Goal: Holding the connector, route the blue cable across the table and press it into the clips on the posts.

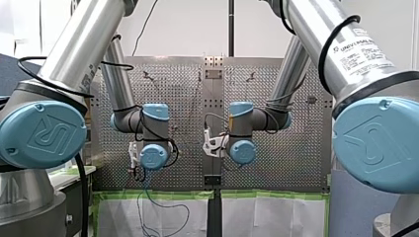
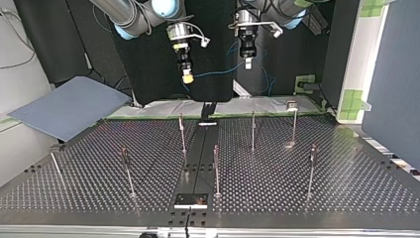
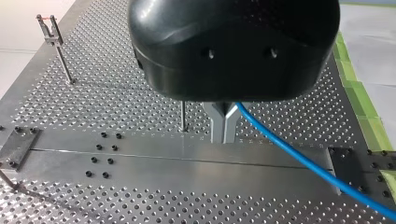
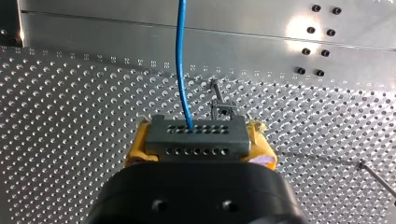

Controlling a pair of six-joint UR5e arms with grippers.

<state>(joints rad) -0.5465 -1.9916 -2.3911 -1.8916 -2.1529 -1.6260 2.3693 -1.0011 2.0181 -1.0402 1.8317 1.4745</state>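
In the right wrist view my right gripper (image 4: 198,140) is shut with its yellow pads (image 4: 135,149) on a grey connector (image 4: 196,135) pierced with rows of holes. The blue cable (image 4: 180,56) leaves the connector's face and runs ahead over the perforated table. My left gripper (image 3: 224,126) has its metal fingers shut on the blue cable (image 3: 299,158), which trails away beside them. In the top view both grippers hang above the table's far edge, my right gripper (image 2: 187,77) and my left gripper (image 2: 248,62), with the cable (image 2: 218,72) slung between them. Several thin posts (image 2: 182,134) with clips stand below.
More posts stand across the table (image 2: 253,131) (image 2: 216,168) (image 2: 312,168). A smooth metal strip (image 2: 198,153) runs down the table's middle to a small black bracket (image 2: 190,200). A grey-blue board (image 2: 69,106) lies at the top view's left. Slack cable (image 1: 148,207) hangs over the green-taped sheet.
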